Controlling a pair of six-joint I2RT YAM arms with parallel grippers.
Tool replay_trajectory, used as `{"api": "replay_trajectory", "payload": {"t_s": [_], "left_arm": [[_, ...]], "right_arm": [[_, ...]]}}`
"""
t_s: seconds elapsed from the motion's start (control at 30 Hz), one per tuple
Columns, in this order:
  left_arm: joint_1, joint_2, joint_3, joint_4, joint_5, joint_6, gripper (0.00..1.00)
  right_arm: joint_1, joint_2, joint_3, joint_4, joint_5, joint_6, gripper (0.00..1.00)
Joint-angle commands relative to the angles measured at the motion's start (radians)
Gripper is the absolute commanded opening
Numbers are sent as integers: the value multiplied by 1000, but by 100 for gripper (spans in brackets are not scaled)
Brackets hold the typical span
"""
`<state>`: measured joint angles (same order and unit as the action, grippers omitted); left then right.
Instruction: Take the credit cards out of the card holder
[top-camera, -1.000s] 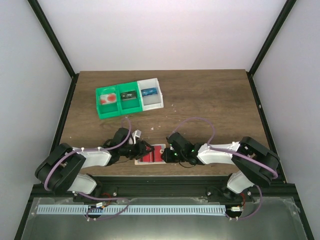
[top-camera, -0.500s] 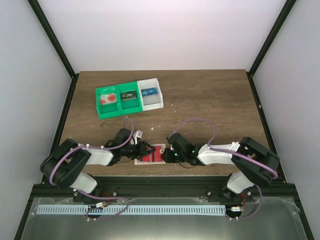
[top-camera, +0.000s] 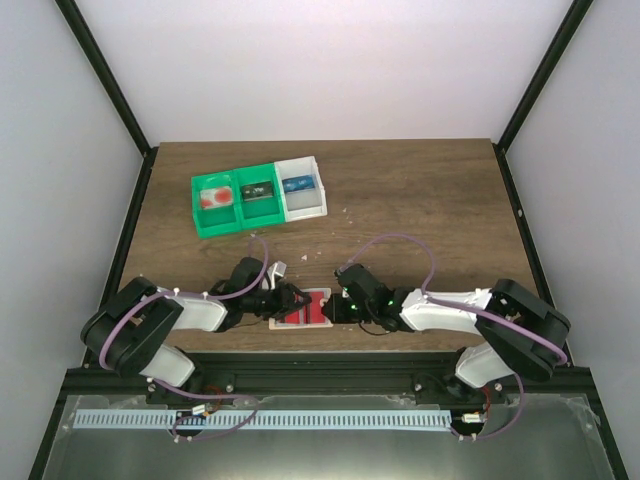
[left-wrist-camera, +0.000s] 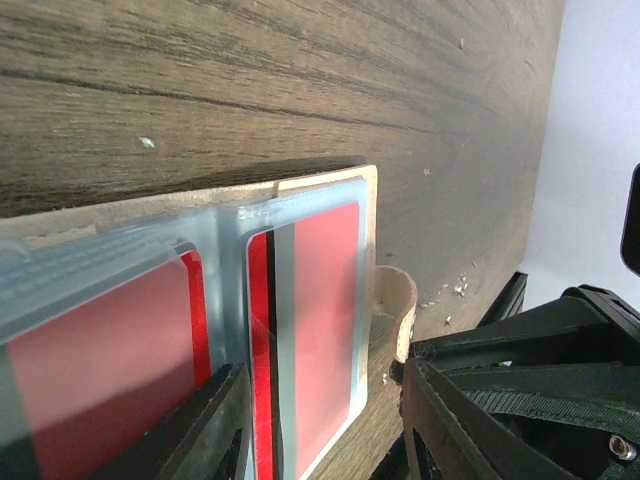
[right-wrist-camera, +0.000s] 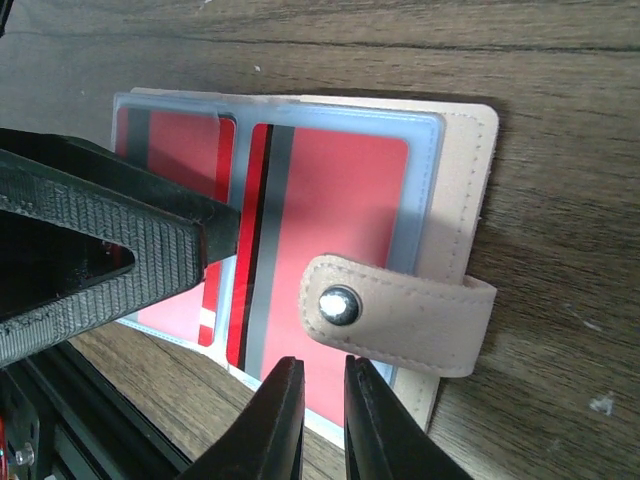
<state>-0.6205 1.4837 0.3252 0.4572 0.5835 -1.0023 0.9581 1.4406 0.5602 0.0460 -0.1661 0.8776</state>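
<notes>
The card holder (top-camera: 303, 307) lies open near the table's front edge, tan with clear grey-blue pockets (right-wrist-camera: 460, 150). A red credit card (right-wrist-camera: 340, 200) sits in its right pocket and another red one (right-wrist-camera: 175, 150) in the left. The snap strap (right-wrist-camera: 400, 310) is folded over the right pocket. My left gripper (left-wrist-camera: 320, 430) is open, one finger (left-wrist-camera: 200, 430) on the pocket seam, the other (left-wrist-camera: 450, 420) beside the strap (left-wrist-camera: 395, 300). My right gripper (right-wrist-camera: 322, 420) hovers at the right pocket's near edge, jaws a narrow slit apart, nothing clamped.
At the back left stand a green two-compartment tray (top-camera: 235, 222) and a white tray (top-camera: 305, 210). They hold a red-and-white card (top-camera: 212, 197), a dark card (top-camera: 258, 190) and a blue card (top-camera: 297, 185). Small crumbs dot the wood.
The right gripper's jaws have narrowed a little and its arm has shifted slightly. The left arm settled lower and its jaws closed in a touch. The holder has not moved.
</notes>
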Motion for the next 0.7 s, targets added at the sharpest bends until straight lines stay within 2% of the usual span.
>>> {"api": "replay_trajectory", "payload": {"t_s": [0.0, 0.47, 0.57, 0.67], "left_arm": [[-3, -8, 2, -33, -19, 11, 44], [-3, 9, -7, 1, -7, 17, 44], [-3, 2, -12, 19, 1, 12, 41], [-4, -10, -20, 32, 3, 7, 33]], "right_arm": [[5, 6, 22, 13, -9, 9, 14], [5, 123, 13, 23, -12, 24, 13], [5, 114, 2, 25, -6, 28, 12], [5, 110, 1, 21, -1, 29, 11]]}}
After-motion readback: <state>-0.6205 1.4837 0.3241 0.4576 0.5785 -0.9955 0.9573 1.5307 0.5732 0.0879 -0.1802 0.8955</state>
